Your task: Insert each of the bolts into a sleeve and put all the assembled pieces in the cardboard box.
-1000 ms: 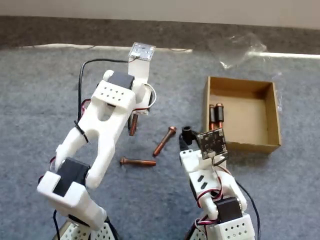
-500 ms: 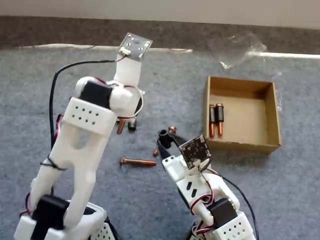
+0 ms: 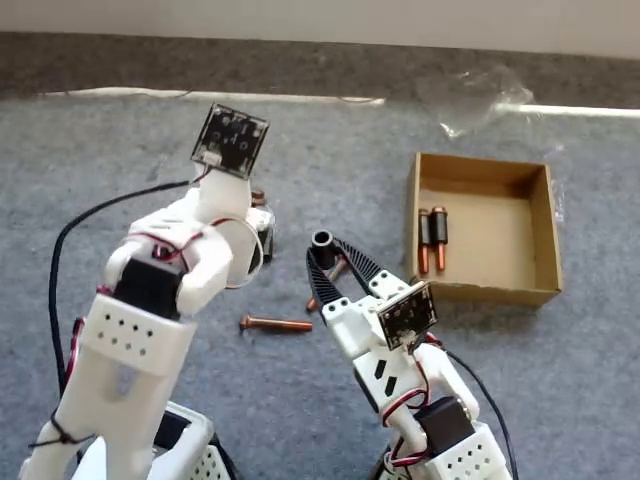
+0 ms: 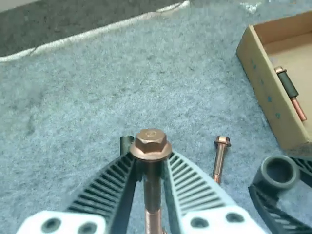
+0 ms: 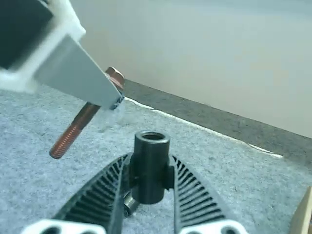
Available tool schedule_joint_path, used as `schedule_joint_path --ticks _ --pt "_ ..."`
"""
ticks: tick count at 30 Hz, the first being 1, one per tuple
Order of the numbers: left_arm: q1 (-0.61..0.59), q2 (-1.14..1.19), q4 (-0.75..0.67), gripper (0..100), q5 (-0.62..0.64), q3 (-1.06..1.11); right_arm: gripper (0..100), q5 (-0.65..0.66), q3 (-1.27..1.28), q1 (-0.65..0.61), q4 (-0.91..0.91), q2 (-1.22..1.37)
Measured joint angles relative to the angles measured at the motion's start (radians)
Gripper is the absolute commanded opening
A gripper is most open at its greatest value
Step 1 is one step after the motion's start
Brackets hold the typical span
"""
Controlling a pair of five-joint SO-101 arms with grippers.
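Cardboard box at the far right already holds two assembled pieces, side by side. Left gripper pinches a raised bolt under its head. Right gripper pinches a black sleeve upright, close by. Two loose bolts lie on the carpet between the arms. By my judgement, about half the work remains.

Bare carpet lies between the right gripper and the cardboard box.

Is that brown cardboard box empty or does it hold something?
Not empty: two copper bolts in black sleeves lie side by side inside the brown cardboard box.
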Motion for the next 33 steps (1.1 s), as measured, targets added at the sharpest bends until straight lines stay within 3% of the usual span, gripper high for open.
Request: schedule_joint_path --ticks 17,33 --pt "-0.018 -0.423 -0.603 4 -0.002 0.45 0.3 0.0 0.0 0.0 0.009 0.0" --pt "0.152 -0.574 -0.68 4 -0.003 0.454 0.3 0.0 0.0 0.0 0.04 0.0"
